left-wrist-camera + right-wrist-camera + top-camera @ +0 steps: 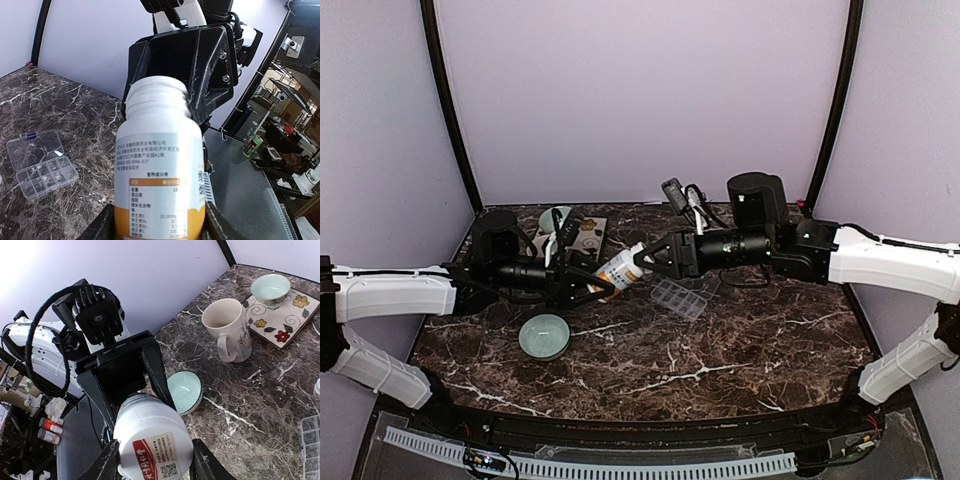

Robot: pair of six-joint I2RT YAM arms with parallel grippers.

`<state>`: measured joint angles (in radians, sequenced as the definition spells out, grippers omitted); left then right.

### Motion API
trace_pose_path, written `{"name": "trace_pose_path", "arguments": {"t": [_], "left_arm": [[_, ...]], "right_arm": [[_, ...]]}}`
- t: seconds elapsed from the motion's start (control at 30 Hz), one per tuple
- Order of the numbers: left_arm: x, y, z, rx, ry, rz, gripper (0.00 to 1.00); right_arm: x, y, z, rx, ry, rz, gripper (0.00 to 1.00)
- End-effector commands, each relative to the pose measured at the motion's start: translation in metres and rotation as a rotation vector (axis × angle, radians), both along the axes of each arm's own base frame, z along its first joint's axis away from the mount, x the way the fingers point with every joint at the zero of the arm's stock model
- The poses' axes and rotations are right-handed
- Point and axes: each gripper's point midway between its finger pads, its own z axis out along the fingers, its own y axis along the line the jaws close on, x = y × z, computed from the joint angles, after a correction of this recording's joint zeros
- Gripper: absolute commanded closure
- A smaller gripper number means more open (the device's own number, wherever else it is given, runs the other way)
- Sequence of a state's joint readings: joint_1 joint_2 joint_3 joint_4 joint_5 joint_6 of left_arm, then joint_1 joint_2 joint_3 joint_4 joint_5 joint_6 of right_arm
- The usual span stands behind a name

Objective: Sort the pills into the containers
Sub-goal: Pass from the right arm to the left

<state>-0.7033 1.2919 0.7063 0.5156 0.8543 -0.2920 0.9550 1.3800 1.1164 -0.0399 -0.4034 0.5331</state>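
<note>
Top external: box [680, 298] lies flat on the table [750, 360], mid-table, just below the right gripper [650, 263], and neither arm is touching it. Left wrist shows it better: the lid is swung open and lies flat beside the tray half. There are rows of small cells and a small blue thing on the lid side; can't tell what's in the cells. Both arms are on the bottle [160, 165], which is held tilted in the air between them. Left gripper [588, 283] has its jaws spread to the bottle's width and clamped across the lower body, fingers pressed on both sides. Right gripper sits at the cap end with a finger on either side; can't tell whether it's pinching or slack. Cap looks on, so my read is they're at the opening step, with nothing poured yet. Handling guess for the box: thin clear plastic, very light, stiff but brittle, slick on the polished marble. It'll likely skid or tip on any nudge. The hinge is the weak spot and the lid will flop. If it needs moving, take it low across the short outer walls of the tray half with a light squeeze, not by the lid or the dividers. Sliding looks safer than lifting. Bowl [544, 335] sits near the left gripper, well apart from the box.
</note>
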Motion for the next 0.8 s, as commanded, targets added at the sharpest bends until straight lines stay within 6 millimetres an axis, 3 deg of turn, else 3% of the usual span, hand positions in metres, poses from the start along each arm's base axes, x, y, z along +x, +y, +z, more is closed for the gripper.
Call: {"name": "trace_pose_path", "arguments": {"t": [0.0, 0.17, 0.23, 0.37, 0.77], "left_arm": [[0.012, 0.002, 0.006, 0.019, -0.015, 0.067, 0.90], [0.012, 0.003, 0.006, 0.025, -0.021, 0.067, 0.91], [0.013, 0.003, 0.007, 0.026, -0.024, 0.068, 0.91], [0.014, 0.002, 0.005, 0.035, -0.026, 0.072, 0.91], [0.008, -0.003, 0.001, 0.049, 0.001, 0.004, 0.91]], "right_arm": [[0.007, -0.004, 0.009, -0.019, -0.060, -0.040, 0.54], [0.011, -0.005, -0.001, -0.055, -0.062, -0.055, 0.50], [0.013, -0.005, 0.011, -0.044, -0.087, -0.062, 0.48], [0.014, -0.009, 0.010, -0.070, -0.111, -0.073, 0.45], [0.008, -0.018, -0.003, -0.221, -0.270, -0.095, 0.46]]}}
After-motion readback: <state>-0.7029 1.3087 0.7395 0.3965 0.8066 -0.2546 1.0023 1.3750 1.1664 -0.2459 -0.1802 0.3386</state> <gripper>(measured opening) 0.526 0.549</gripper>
